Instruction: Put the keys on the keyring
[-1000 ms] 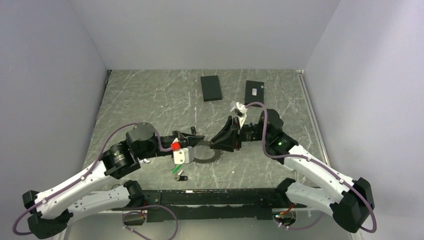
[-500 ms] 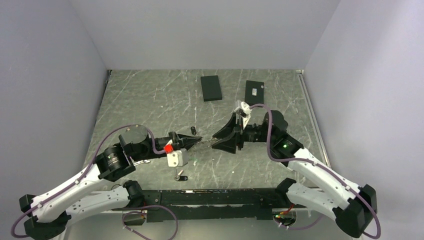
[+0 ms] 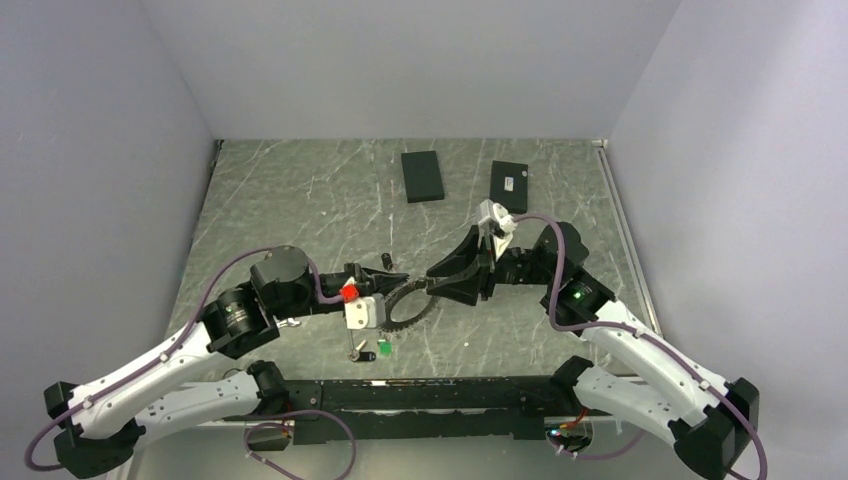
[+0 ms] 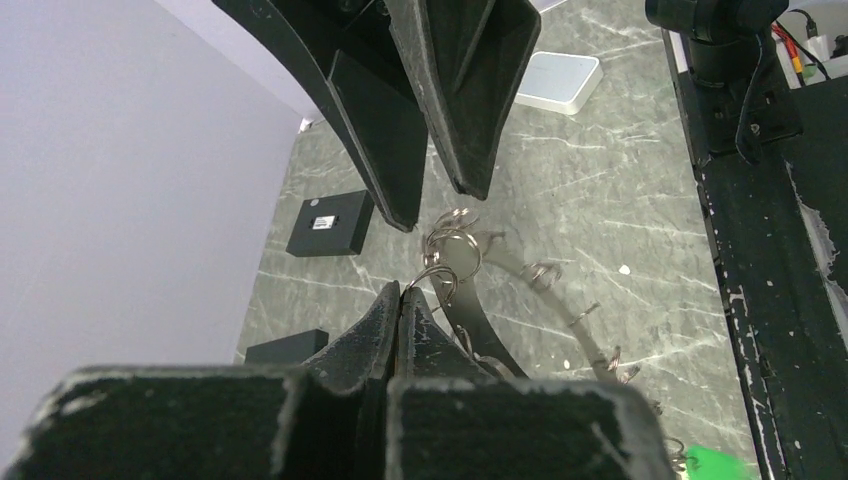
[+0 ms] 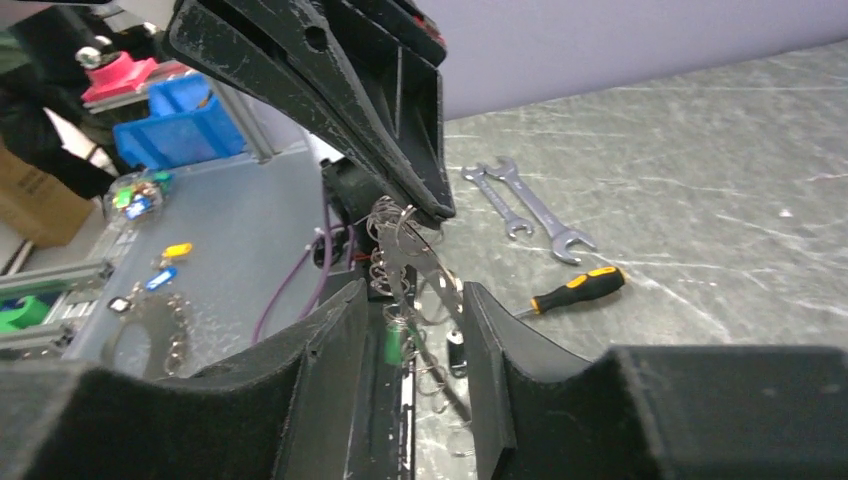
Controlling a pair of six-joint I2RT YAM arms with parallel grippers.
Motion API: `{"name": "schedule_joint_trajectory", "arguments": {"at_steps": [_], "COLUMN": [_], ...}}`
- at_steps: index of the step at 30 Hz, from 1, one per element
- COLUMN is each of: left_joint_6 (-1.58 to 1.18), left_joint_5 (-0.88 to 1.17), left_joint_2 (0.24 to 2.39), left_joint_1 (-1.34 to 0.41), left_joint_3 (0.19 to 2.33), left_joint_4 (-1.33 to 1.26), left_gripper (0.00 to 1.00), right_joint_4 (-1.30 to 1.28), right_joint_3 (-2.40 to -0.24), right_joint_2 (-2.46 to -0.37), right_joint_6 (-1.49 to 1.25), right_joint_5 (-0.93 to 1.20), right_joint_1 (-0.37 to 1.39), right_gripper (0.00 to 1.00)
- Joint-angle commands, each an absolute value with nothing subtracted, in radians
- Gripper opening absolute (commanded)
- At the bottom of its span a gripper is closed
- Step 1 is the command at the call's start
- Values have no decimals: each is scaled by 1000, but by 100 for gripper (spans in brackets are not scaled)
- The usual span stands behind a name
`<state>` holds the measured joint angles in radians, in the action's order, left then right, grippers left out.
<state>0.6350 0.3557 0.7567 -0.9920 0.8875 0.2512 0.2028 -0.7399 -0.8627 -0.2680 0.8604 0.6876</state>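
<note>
In the top view my left gripper is shut on a small wire loop of the keyring, a large flat grey ring hanging tilted over the table. Its green tag dangles at the low end. My right gripper faces it, open. In the right wrist view the keyring stands edge-on between my open right gripper's fingers. In the left wrist view my left gripper pinches the loop beside the grey band. One black-headed key lies behind the grippers, another key near the front edge.
Two black boxes lie at the back of the marbled table. In the right wrist view a black-and-yellow screwdriver and two silver wrenches lie on the table beyond the grippers. The arms' black base rail runs along the near edge.
The keyring, edge-on between the grippers half a second ago, now hangs tilted with its green tag showing low. My left arm shifted slightly; my right gripper's jaws opened wider than a second ago.
</note>
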Motion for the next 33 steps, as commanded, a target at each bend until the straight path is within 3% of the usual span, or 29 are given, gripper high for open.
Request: {"name": "schedule_joint_trajectory", "arguments": {"at_steps": [1,8,22,33], "left_joint_6": [627,627,607,581], "left_joint_5": [376,369,376,372], "left_joint_2": [761,779,778,783], "left_joint_1": [-994,-994,-994,-994], "left_joint_3": [899,900,893,888], "left_joint_4": [155,136,107,87], "left_gripper": [0,0,0,0], "right_joint_4": [316,287,254,297], "right_joint_3": [-795,-817,-825,-815], "right_joint_2": [-900,-945,-960,-982], "right_joint_6": [-307,-274,-258,-270], "right_joint_5": [968,972,877,848], "right_joint_1": [708,773,779,779], "right_gripper": [41,35,34,14]}}
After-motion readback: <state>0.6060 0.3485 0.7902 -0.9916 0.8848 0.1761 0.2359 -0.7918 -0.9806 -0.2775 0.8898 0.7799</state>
